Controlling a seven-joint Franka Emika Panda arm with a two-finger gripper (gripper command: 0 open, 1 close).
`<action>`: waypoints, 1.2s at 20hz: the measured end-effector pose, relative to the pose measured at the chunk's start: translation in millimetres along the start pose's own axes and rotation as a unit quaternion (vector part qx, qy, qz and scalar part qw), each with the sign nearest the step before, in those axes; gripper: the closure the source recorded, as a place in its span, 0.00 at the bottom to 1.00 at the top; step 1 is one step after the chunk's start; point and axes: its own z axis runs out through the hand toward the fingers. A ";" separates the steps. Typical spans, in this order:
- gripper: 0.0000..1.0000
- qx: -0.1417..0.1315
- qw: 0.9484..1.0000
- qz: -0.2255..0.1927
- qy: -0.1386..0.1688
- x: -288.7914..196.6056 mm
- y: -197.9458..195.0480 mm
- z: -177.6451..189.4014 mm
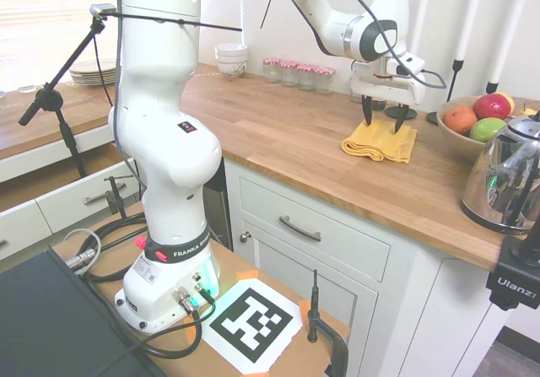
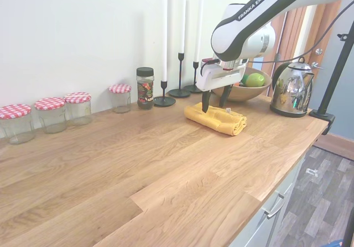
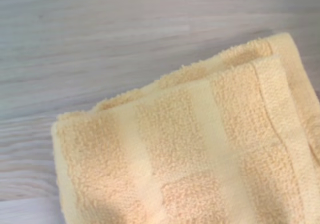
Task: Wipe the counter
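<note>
While the gripper (image 1: 382, 117) hangs just above the folded yellow towel (image 1: 380, 141), its two dark fingers (image 2: 206, 101) point straight down and stand spread apart — nothing between them, tips close over the cloth. That towel lies flat on the counter (image 1: 287, 137), the long brown wooden worktop over white cabinets. Seen from the second exterior view, the towel (image 2: 217, 119) sits at about 2 o'clock on the worktop (image 2: 138, 169), with a bowl of fruit (image 2: 243, 88) just behind it and a shiny kettle (image 2: 291, 88) near its 3 o'clock. Candlesticks (image 2: 164, 48) and a dark-lidded jar (image 2: 145, 87) stand at 12 o'clock by the wall; four checked-lid jars (image 2: 78, 107) line up toward 9 o'clock. Up close, the wrist view shows terry cloth (image 3: 200, 149) with its folded edges on pale wood (image 3: 100, 38).
</note>
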 end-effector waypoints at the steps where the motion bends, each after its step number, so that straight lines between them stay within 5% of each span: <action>1: 0.00 -0.001 1.000 0.000 0.000 -0.1 0.0 1.8; 4: 0.00 -0.003 1.000 0.000 -0.002 -0.5 0.1 8.0; 5: 1.00 -0.003 1.000 -0.001 -0.002 -0.6 0.0 9.8; 24: 1.00 -0.001 1.000 0.002 0.005 1.7 5.6 16.7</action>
